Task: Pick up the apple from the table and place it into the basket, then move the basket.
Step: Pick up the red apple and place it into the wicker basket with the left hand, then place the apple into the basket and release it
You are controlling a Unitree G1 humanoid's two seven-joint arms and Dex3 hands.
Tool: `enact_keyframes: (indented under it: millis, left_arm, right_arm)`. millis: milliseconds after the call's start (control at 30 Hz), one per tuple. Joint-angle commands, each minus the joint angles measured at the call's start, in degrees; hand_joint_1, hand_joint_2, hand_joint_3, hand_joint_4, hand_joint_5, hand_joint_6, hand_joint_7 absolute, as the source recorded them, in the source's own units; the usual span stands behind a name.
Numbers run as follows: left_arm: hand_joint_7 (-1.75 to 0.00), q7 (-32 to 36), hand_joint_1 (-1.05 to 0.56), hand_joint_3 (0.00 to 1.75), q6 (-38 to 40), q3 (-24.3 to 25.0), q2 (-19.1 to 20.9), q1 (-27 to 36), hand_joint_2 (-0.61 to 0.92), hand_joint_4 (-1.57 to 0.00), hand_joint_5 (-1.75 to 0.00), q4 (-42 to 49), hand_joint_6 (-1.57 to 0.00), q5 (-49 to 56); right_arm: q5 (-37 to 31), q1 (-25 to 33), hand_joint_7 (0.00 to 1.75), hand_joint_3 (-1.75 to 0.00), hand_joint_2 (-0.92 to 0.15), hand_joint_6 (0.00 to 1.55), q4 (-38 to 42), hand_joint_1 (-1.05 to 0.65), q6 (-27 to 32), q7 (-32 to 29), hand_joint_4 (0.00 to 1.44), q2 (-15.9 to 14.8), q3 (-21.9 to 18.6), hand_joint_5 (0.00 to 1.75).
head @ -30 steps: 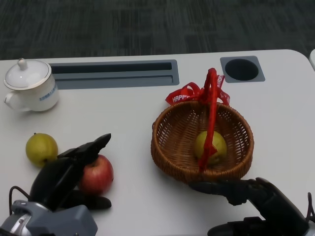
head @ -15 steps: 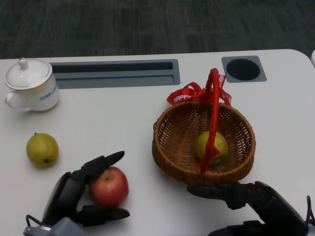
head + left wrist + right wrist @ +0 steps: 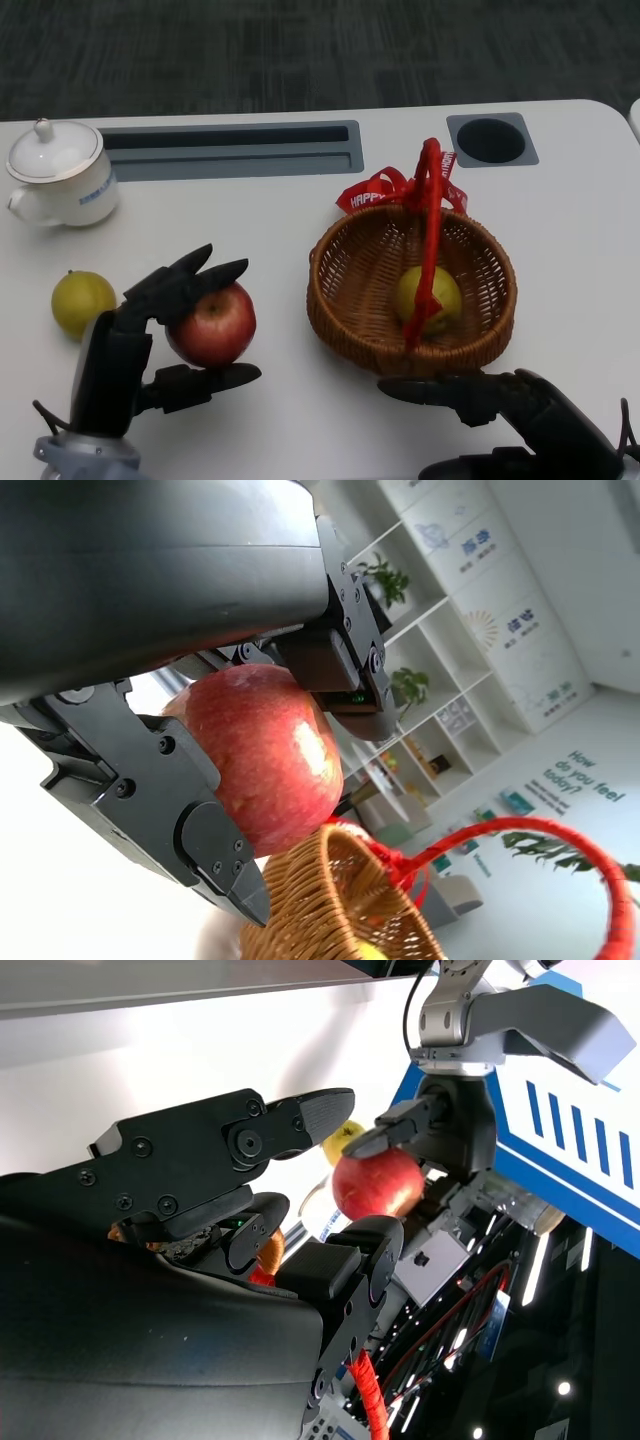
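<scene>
A red apple is gripped between the fingers and thumb of my left hand, lifted off the table at the lower left. The left wrist view shows the apple clamped between the black fingers, with the basket beyond it. The brown wicker basket with a red handle stands right of centre and holds a yellow-green fruit. My right hand lies low by the basket's near rim, fingers apart, holding nothing. In the right wrist view the apple shows past my right hand.
A yellow-green fruit lies on the table just left of my left hand. A white lidded teapot stands at the far left. A long grey slot and a round hole sit along the table's far side.
My left hand has closed on the apple and lifted it off the table, carrying it slightly right. The right hand has stayed by the basket's near rim.
</scene>
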Motion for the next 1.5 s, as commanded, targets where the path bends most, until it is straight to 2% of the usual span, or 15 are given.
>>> enact_keyframes:
  millis: [33,133,267,500,800,1233,1300,1433,1500]
  left_arm:
    - [-0.03,-1.42,-0.06,0.0,-0.52,0.33,0.05,0.16,0.81,-1.22,-0.06,-5.71,-1.11,-2.1]
    - [-0.03,-5.12,-0.09,0.0,1.4,-0.87,-0.54,-0.49,0.81,-1.23,-0.06,-10.36,-1.11,-5.27]
    - [-0.03,-9.57,-0.05,0.0,5.57,-2.09,-1.98,-2.8,0.79,-1.25,-0.06,-14.37,-1.14,-8.04]
    - [-0.02,-15.3,0.02,0.0,9.22,-3.31,-4.44,-8.97,0.77,-1.27,-0.05,-14.7,-1.16,-11.66]
    - [0.0,-19.27,0.02,0.01,11.06,-3.75,-8.59,-17.55,0.79,-1.23,-0.02,-3.95,-1.13,-14.6]
    - [0.0,-26.81,-0.17,0.0,11.17,-3.86,-13.48,-25.43,0.81,-1.19,-0.01,16.09,-1.05,-17.17]
    - [0.0,-28.73,-0.25,0.0,11.34,-3.91,-13.58,-25.97,0.79,-1.05,0.0,18.37,-0.94,-17.26]
    - [0.0,-32.14,-0.52,0.01,11.6,-4.7,-12.34,-26.38,0.79,-0.6,0.0,20.48,-0.55,-16.06]
    - [0.0,-33.62,-0.61,0.02,11.62,-5.09,-11.52,-26.36,0.82,-0.43,0.0,20.49,-0.41,-15.63]
  right_arm:
    - [0.3,-0.3,0.0,-0.01,-0.92,0.67,0.23,-0.41,-0.31,-0.05,0.75,-0.41,-0.26,0.0]
    - [0.53,-0.42,0.0,0.0,-0.92,0.67,0.17,-0.41,-0.13,0.18,0.75,-0.47,-0.08,0.0]
    - [0.77,-0.48,0.0,0.0,-0.91,0.67,0.13,-0.4,0.04,0.29,0.75,-0.13,0.3,0.0]
    - [-0.31,-0.18,0.0,0.0,-0.92,0.66,-0.18,-0.4,-0.12,-0.39,0.75,0.13,0.23,0.0]
    - [-0.77,1.2,0.0,-0.02,-0.92,0.66,-1.39,-0.41,0.15,-1.0,0.75,0.26,0.08,0.0]
    - [-1.96,3.96,0.0,-0.03,-0.92,0.66,-4.96,-0.4,2.19,-2.52,0.74,0.25,-0.11,0.0]
    - [-1.99,4.13,0.0,-0.03,-0.92,0.66,-5.1,-0.4,2.26,-2.75,0.74,0.3,-0.08,0.0]
    - [-2.88,4.39,0.0,-0.03,-0.92,0.66,-5.53,-0.4,2.23,-3.46,0.74,0.26,-0.35,0.0]
    - [-3.16,4.45,0.0,-0.03,-0.92,0.66,-5.64,-0.4,2.08,-3.79,0.75,0.2,-0.39,0.0]
